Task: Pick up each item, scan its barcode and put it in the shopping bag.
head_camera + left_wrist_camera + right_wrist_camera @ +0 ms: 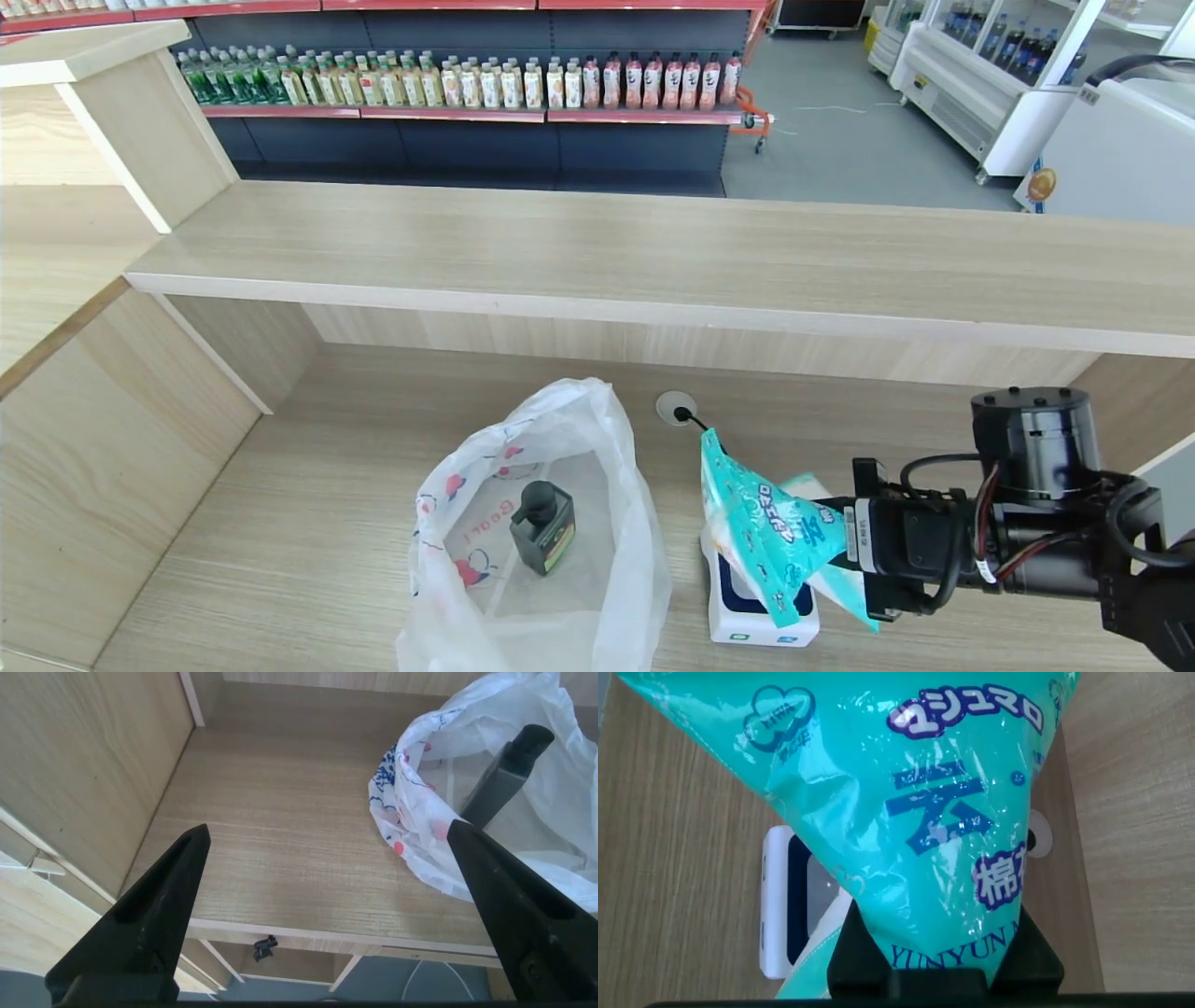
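Teal snack bag (766, 527) is pinched at one end by the clamped fingers of the right gripper (845, 546), tilted just above the white scanner (738, 621) on the wooden desk (308, 523). White plastic shopping bag (569, 411) lies open beside the scanner with a dark bottle (541, 527) inside; left gripper (329, 835) hovers spread wide and empty near that bag
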Robot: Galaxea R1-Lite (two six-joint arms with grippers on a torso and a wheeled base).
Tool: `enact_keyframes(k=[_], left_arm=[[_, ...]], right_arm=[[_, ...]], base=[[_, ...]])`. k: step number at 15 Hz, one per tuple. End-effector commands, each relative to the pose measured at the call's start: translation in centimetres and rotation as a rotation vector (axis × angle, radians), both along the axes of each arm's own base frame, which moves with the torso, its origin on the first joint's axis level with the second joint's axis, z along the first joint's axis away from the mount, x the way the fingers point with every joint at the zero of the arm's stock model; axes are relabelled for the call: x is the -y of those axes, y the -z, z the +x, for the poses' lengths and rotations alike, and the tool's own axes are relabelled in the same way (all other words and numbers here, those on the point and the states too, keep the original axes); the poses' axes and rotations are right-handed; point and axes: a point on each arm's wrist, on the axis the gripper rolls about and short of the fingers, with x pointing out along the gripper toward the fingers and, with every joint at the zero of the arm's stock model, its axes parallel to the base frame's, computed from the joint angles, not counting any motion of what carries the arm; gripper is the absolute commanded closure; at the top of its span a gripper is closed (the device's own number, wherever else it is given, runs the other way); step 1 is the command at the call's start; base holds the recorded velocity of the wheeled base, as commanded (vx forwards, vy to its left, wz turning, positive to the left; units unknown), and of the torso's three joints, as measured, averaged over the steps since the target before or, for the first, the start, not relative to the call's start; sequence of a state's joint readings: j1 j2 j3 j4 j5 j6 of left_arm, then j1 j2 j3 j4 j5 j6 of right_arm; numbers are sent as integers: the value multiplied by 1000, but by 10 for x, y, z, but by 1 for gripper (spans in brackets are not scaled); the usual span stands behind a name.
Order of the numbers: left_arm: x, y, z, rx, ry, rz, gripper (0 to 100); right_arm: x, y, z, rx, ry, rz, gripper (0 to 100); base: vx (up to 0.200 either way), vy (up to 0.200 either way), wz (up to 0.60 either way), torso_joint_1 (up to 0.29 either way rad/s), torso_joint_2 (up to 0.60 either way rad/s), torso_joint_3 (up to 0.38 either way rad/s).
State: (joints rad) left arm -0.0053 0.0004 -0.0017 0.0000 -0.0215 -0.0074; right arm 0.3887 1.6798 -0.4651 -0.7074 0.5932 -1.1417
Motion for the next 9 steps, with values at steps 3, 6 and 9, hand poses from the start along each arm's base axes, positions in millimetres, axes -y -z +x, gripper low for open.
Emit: enact_keyframes(k=[3,6,9], left_arm=[[0,0,0,0,-1,0,0],[0,0,0,0,-1,0,0],[0,0,0,0,-1,0,0]], right_arm=[[-9,24,6,-21,-27,-10,100],[-13,32,6,-13,-52,2,100],[-12,33,5,-17,-50,2,100]], base=[[0,0,0,0,0,0],[0,0,0,0,0,0],[0,0,0,0,0,0]])
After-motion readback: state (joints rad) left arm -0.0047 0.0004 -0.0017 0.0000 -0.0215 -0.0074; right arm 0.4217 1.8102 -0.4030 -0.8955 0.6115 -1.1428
